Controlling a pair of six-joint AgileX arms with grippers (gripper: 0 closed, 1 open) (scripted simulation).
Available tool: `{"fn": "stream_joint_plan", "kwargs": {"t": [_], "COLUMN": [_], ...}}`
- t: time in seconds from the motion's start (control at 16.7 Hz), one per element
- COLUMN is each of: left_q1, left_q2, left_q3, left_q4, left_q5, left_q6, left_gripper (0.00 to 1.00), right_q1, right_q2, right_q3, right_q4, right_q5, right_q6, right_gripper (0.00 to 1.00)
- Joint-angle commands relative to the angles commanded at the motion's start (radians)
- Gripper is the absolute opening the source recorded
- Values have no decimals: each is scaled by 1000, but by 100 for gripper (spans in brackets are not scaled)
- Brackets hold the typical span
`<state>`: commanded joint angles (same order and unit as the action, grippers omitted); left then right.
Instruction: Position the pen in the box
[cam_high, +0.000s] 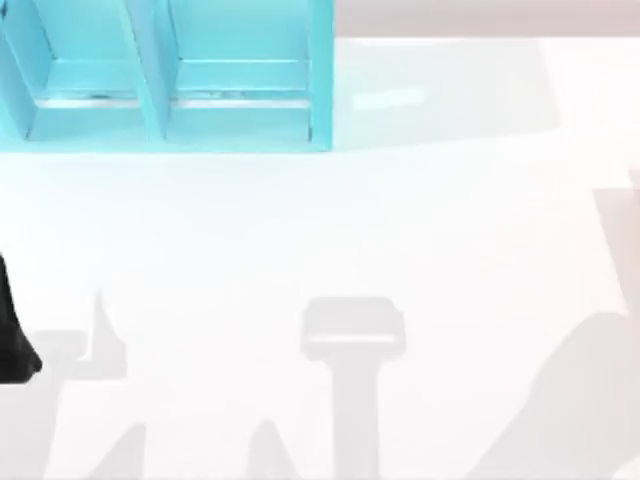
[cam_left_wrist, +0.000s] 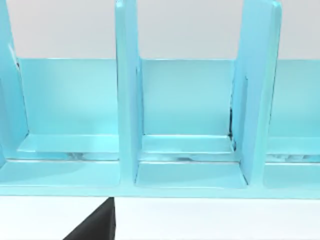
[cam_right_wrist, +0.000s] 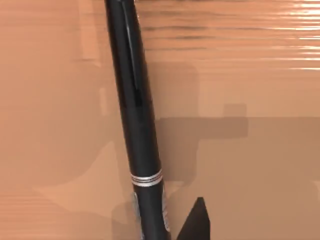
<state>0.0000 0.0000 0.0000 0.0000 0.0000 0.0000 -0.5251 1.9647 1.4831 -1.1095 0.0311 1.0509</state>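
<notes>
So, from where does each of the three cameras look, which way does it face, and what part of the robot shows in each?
Top view: above the table, looking down at the box at top left; a dark bit of the left arm at the left edge.
Left wrist view: on the left arm, facing the box compartments; a dark fingertip shows.
Right wrist view: on the right arm, close on the pen over a brownish surface; a dark fingertip shows.
Shared: the top and left wrist views both show the box.

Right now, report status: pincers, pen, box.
Pen close under the right wrist camera, lying on a brown surface, not in the box. Box at table's far left. Left arm's dark part at top view's left edge. Nothing in the way.
</notes>
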Motion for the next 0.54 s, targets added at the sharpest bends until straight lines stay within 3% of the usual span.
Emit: {"fn": "stream_joint_plan", "kwargs": {"t": [0.18, 0.54], "left_q1": [0, 0], "left_q2": [0, 0], "left_q3": [0, 0], "left_q4": [0, 0], "left_q5": [0, 0], "left_q6": [0, 0], "left_gripper": [100, 100], "right_q1": [0, 0], "right_q2": [0, 0], "right_q3": [0, 0], "right_q4": [0, 0], "right_q5": [0, 0], "right_q6": [0, 0], "right_gripper": [98, 100]}}
